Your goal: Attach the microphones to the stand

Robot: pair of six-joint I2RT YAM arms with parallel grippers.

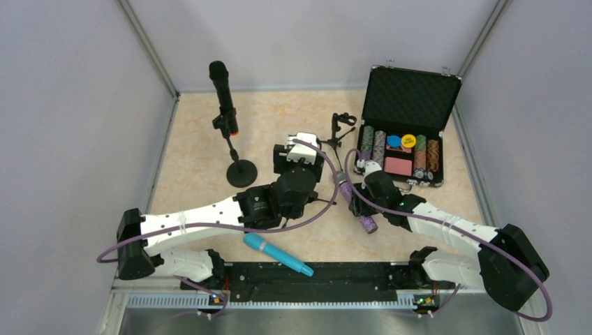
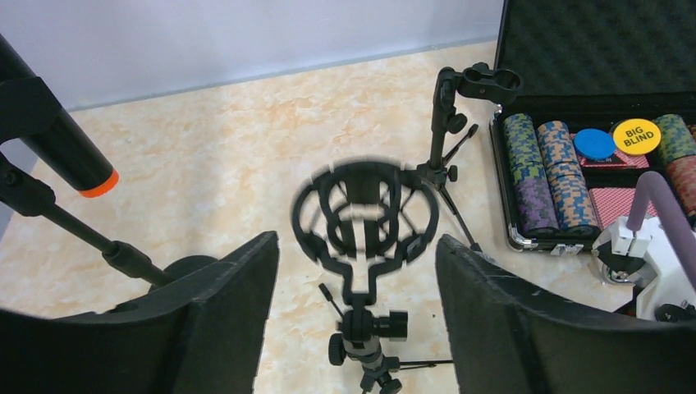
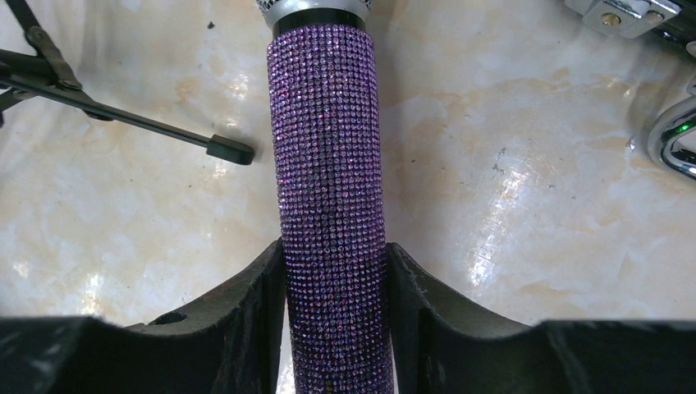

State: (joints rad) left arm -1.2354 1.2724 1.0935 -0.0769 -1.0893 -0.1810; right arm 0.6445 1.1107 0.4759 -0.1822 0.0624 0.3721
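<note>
While the right gripper (image 3: 335, 253) is clamped on the barrel of the purple glitter microphone (image 3: 328, 148), low over the table (image 1: 195, 139) and just beside the chip case (image 1: 413, 94), the left gripper (image 2: 354, 246) stands with its jaws apart, holding nothing. The shock-mount stand (image 2: 362, 215) shows blurred in the gap ahead of its fingers; contact unclear. 1 black microphone (image 1: 223, 89) sits clipped in the tall round-base stand (image 1: 241, 172), rear left. 1 cyan microphone (image 1: 277, 253) lies flat by the front edge. 1 small clip tripod (image 2: 460, 107) stands beside the case.
</note>
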